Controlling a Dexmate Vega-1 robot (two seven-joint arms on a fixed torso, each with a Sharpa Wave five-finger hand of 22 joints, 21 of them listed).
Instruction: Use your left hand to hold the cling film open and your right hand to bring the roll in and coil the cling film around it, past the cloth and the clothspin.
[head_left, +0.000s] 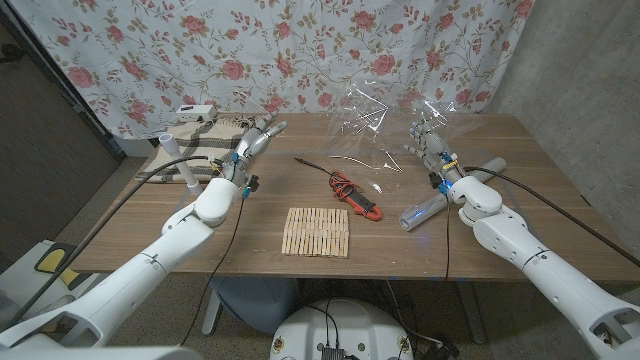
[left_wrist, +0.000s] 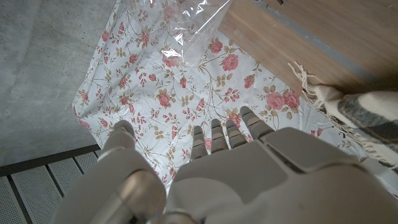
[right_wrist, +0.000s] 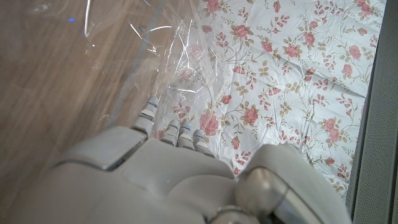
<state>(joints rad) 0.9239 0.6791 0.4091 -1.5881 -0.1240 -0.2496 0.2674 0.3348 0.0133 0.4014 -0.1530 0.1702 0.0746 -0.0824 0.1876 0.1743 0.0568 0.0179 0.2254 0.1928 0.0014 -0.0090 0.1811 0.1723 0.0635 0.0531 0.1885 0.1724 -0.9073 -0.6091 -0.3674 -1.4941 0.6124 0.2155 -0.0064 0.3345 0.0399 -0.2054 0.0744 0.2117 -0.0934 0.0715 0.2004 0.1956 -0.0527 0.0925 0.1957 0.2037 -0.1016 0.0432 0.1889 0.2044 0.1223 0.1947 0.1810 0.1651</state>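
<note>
The clear, crumpled cling film (head_left: 372, 118) stands up at the back middle of the table. My right hand (head_left: 432, 148) is raised at its right edge with fingers spread, and the fingertips (right_wrist: 149, 111) reach into the film (right_wrist: 163, 55) without gripping it. The roll (head_left: 424, 211), a pale tube, lies on the table beside my right forearm. My left hand (head_left: 257, 138) hovers over the striped cloth (head_left: 200, 153) at the back left, fingers straight and holding nothing, well left of the film (left_wrist: 186, 25). The clothespins (head_left: 317, 232) lie in a flat block at the front middle.
A red and black clamp tool (head_left: 360, 196) with a thin probe lies between the clothespins and the film. A white tube (head_left: 172, 150) stands on the cloth's left edge, and a small white box (head_left: 196, 112) sits at the back. The fringed cloth (left_wrist: 354, 106) lies on the wooden table (left_wrist: 311, 31).
</note>
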